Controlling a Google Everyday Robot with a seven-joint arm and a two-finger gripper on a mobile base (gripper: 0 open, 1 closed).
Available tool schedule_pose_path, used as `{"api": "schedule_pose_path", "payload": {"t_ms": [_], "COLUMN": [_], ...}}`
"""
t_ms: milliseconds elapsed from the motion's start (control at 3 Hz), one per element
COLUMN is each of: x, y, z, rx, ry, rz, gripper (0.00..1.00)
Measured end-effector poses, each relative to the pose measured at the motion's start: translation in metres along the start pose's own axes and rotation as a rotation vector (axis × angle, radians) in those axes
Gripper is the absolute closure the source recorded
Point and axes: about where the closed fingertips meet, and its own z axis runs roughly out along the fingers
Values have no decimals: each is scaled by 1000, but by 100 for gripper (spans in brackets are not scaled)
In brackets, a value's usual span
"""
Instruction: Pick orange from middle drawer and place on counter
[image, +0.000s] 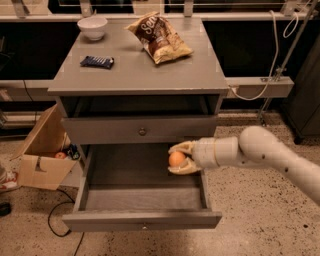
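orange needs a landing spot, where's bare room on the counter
Bare: the front strip of the counter, ahead of the packet and chip bag. Crowded: the back, with bowl and bag. The gripper holds the orange in the open drawer.
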Motion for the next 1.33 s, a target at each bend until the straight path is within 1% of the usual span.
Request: {"api": "schedule_pose_path", "payload": {"t_ms": [333, 667, 1000, 1333], "x": [-70, -134, -134, -142], "y": [-38, -80, -80, -94], "z": [-35, -62, -62, -63], "rx": [28, 56, 56, 80], "ry": [9, 33, 33, 24], "rz": [-73, -114, -114, -114], "gripper": [100, 100, 100, 100]}}
